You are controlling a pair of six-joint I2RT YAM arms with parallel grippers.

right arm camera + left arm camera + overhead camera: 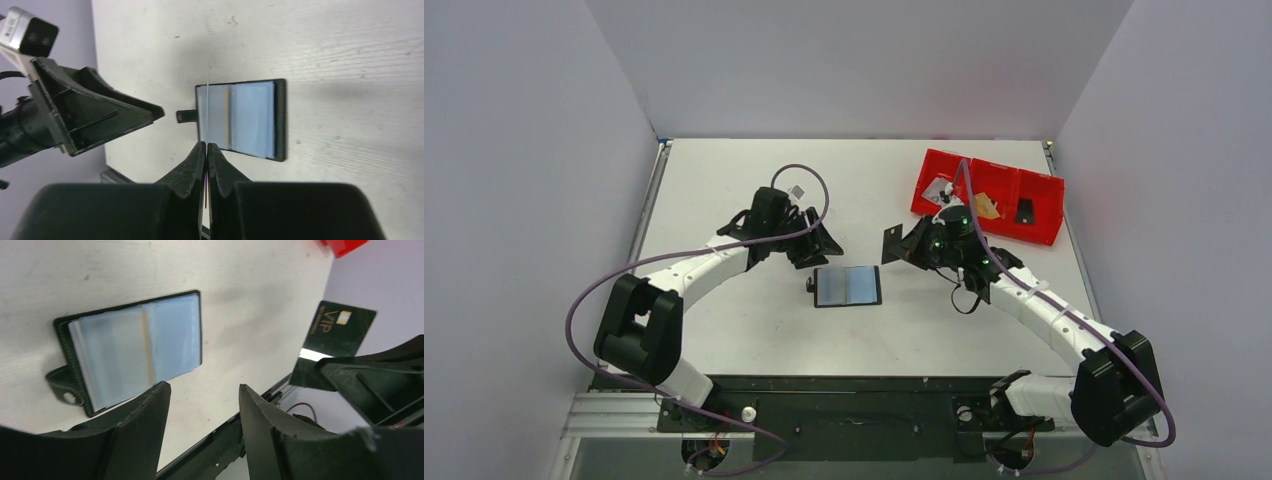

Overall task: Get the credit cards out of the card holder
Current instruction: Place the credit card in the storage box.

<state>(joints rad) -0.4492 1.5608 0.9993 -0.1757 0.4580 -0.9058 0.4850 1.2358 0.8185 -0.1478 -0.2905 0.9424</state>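
a: where is the card holder [847, 286] lying?
b: it is lying open and flat in the middle of the table [744, 330], between the two arms.
a: what is the right gripper [206, 147] doing?
b: its jaws are squeezing tight on a thin black card [340, 332]. it is holding the card by one edge, up off the table, just right of the holder.
a: why up like that?
b: i think it is getting ready to carry it to the red tray [1049, 232] at the far right, where other cards [986, 207] are sitting.
a: and the left gripper [202, 395]?
b: its jaws are standing wide with nothing in them. it is hanging just far and left of the holder, maybe so it is not bumping the card.
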